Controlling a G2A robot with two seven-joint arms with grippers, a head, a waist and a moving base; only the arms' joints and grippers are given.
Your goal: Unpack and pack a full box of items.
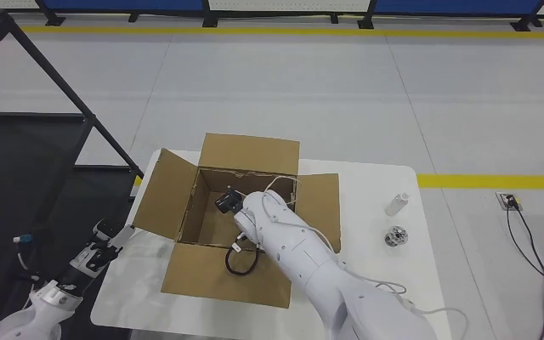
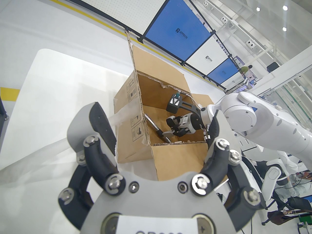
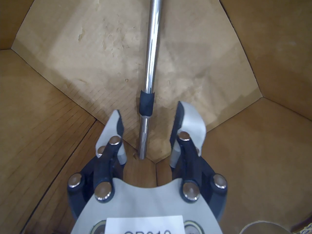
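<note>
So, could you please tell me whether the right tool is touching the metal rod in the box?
Apart. The right wrist view shows the right tool open astride the metal rod, with a clear gap on both sides.

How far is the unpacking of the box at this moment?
Not done yet: a small white bottle and a round metal part stand on the table, outside the cardboard box. In hand: the right gripper is down inside the box, its fingers open on either side of a metal rod, not closed on it. Left: lifting the rod out. The left gripper is open, holding nothing.
</note>
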